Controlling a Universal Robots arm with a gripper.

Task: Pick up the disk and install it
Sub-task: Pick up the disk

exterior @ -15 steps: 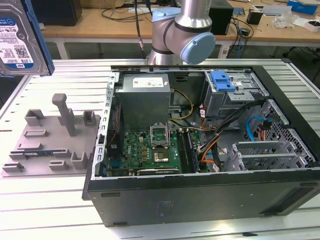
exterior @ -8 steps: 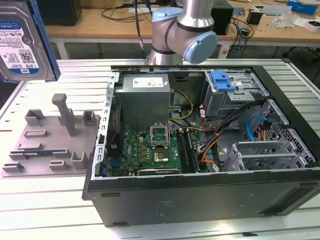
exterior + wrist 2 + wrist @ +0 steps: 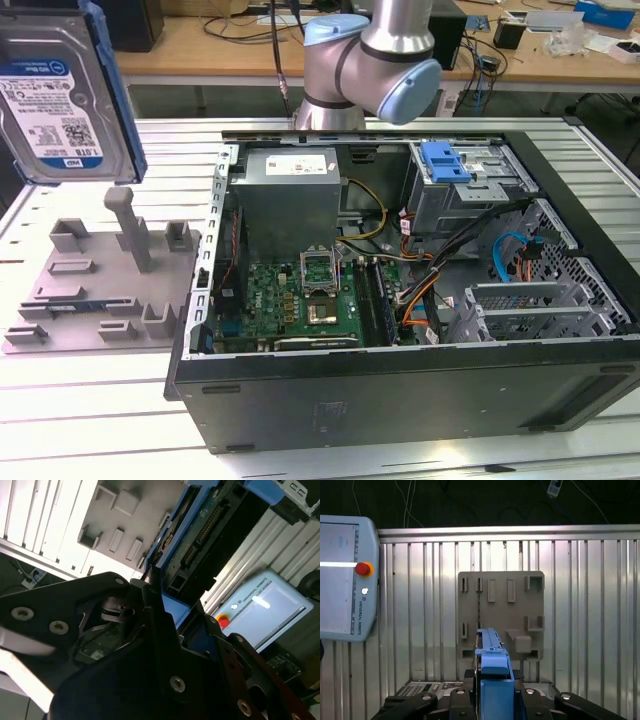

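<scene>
Black and matt, the gripper (image 3: 156,594) has angular links dotted with bright screw heads, and it is clamped onto the blue plastic carrier of the disk (image 3: 210,525), whose dark underside with a green circuit board and a row of connector pins shows in the second wrist view. In the first wrist view the carrier appears edge-on as a narrow blue bar between the gripper's black parts. In the exterior view the single disk hangs in the air at the exterior view's left, label side out: flat silver metal, a white-and-blue label and a blue frame, above one grey fixture plate (image 3: 100,290) and outside the case. That plate is dull moulded plastic with rectangular slots, small blocks and one upright post. One black computer case (image 3: 400,400) lies open on its side beside it, holding one green motherboard (image 3: 300,300), one plain grey power-supply box (image 3: 285,200) and a perforated metal drive cage (image 3: 490,190) topped by one blue latch (image 3: 445,162), with orange, yellow and blue cables between them. Behind the case rises the arm (image 3: 370,60), silver tube with pale blue joint caps. Everything rests on a table (image 3: 90,400) of ribbed aluminium slats. One pale blue teach pendant (image 3: 345,580) with one red button (image 3: 363,569) lies on the slats, and wooden benches (image 3: 200,45) strewn with cables stand behind.
</scene>
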